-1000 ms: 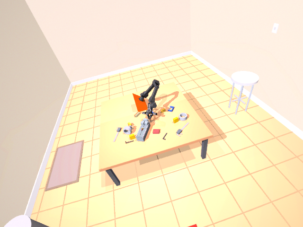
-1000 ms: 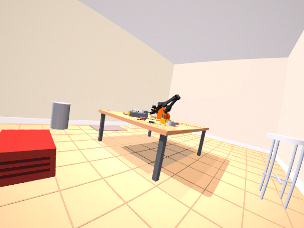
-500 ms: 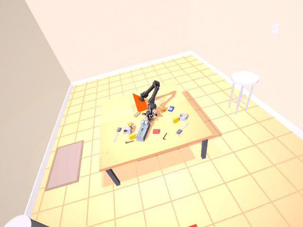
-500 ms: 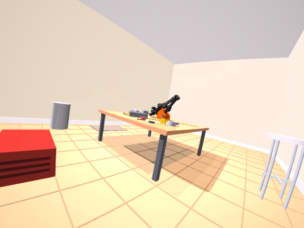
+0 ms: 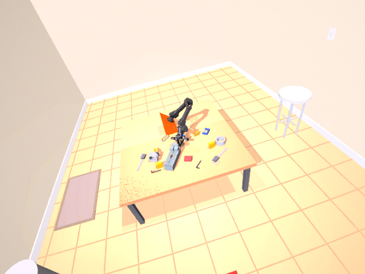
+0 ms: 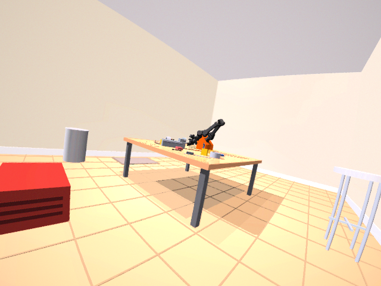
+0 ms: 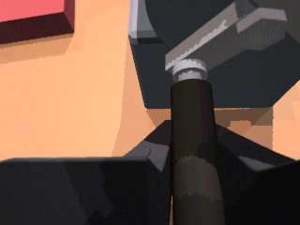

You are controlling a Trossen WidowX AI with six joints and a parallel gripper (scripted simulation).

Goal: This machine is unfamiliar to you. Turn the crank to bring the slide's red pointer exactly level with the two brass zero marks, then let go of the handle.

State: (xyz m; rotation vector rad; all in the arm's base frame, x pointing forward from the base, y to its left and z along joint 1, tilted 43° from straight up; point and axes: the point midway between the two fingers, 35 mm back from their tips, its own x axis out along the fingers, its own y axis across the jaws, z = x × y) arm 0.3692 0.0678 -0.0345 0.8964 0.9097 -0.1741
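The grey slide machine (image 5: 171, 159) (image 6: 174, 142) lies on the table (image 5: 147, 185), with its crank end towards the arm. My gripper (image 5: 178, 142) (image 6: 190, 142) (image 7: 185, 128) is at that end, shut on the crank's dark cylindrical handle (image 7: 192, 117). In the wrist view the handle runs up to a pale collar on the grey crank arm (image 7: 220, 37), which slants up to the right across the dark machine body. A small red mark (image 5: 171, 154) shows on top of the slide. It is too small to judge against the brass marks.
A red block (image 5: 187, 158) (image 7: 33, 14) lies right of the machine. An orange panel (image 5: 167, 123) stands behind the gripper. A white roll (image 5: 153, 157), yellow blocks (image 5: 159, 164) (image 5: 211, 144), a tape roll (image 5: 220, 140), a blue block (image 5: 206, 131) and hand tools (image 5: 219, 156) lie around.
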